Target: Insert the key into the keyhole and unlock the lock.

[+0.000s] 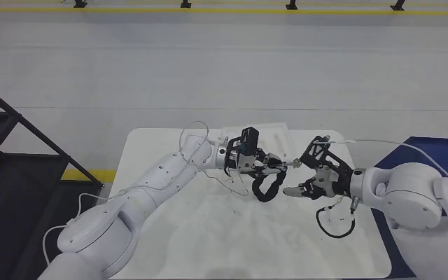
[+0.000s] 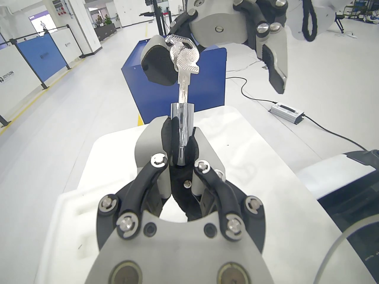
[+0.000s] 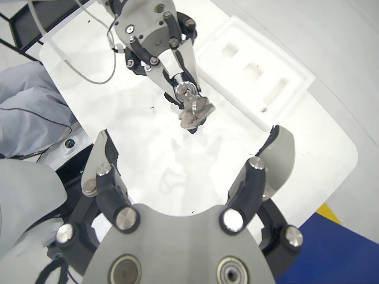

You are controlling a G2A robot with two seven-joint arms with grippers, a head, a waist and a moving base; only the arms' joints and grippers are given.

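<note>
The key (image 2: 185, 60) juts from the lock (image 2: 182, 119) clamped in the left gripper (image 2: 180, 132), and its head faces the wide gap between the right gripper (image 3: 189, 134) fingers. A black cable loop (image 1: 268, 187) hangs beneath them, above the desk (image 1: 210, 238). A foam tray (image 3: 266, 69) lines the desk's far edge.

Chrome lock (image 2: 182, 113) sat mostly hidden, clamped in left gripper (image 2: 181, 132), w/ key (image 2: 185, 57) tip buried inside it. A 2nd key (image 2: 175, 42) hung partly covered behind. From top view, key & lock were too small to tell apart.
</note>
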